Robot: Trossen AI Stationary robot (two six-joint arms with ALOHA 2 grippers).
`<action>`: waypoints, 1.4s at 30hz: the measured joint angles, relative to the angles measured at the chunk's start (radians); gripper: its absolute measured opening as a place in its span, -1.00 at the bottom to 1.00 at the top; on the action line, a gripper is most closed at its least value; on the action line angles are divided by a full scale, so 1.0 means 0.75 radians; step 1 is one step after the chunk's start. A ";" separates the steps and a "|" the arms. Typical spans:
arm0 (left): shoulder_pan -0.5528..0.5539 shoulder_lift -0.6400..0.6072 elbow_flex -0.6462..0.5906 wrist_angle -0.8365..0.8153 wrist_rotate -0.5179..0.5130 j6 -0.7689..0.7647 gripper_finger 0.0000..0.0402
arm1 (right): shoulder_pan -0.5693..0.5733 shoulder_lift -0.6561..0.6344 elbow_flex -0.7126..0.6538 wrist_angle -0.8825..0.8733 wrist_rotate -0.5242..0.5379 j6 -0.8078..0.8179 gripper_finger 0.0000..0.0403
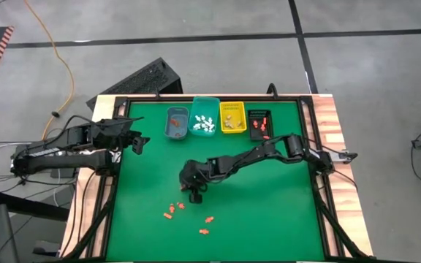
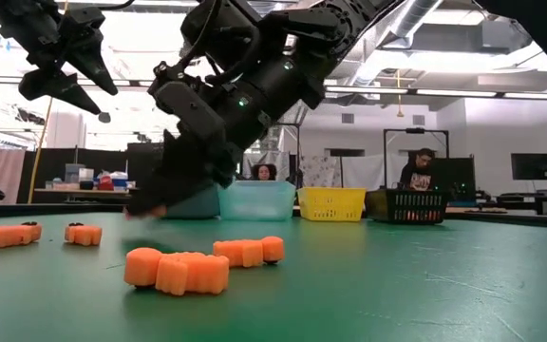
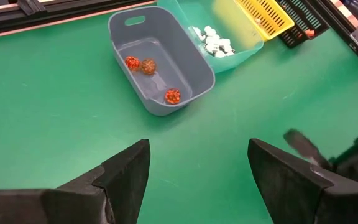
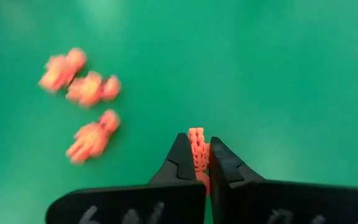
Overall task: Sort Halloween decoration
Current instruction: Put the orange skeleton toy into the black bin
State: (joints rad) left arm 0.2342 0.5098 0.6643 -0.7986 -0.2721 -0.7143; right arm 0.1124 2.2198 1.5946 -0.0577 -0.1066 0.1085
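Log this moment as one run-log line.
right claw: shut on orange piece, mid-mat | left claw: open, waiting near blue bin | loose orange pieces: on green mat

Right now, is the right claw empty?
No, the right claw is shut on an orange figurine, pinched between its two dark fingers.

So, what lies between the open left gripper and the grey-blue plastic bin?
Only bare green mat lies between left gripper and grey-blue bin, per left wrist view.
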 joint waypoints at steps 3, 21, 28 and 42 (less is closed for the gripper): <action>0.000 0.000 0.000 0.000 0.000 0.000 0.30 | -0.028 -0.050 -0.001 -0.053 0.006 0.000 -0.97; 0.000 0.000 0.000 0.002 -0.004 0.020 0.30 | -0.242 -0.489 0.004 -0.784 0.578 0.188 -0.97; 0.000 0.000 0.000 0.003 -0.006 0.020 0.30 | -0.395 -0.648 -0.001 -1.334 0.679 0.416 -0.97; 0.000 0.000 0.000 0.005 -0.008 0.016 0.30 | -0.675 -0.956 -0.412 -1.415 0.647 0.596 -0.96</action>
State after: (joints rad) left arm 0.2342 0.5098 0.6643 -0.7952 -0.2781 -0.7023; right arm -0.3936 1.5026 1.2860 -1.1190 0.3788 0.5558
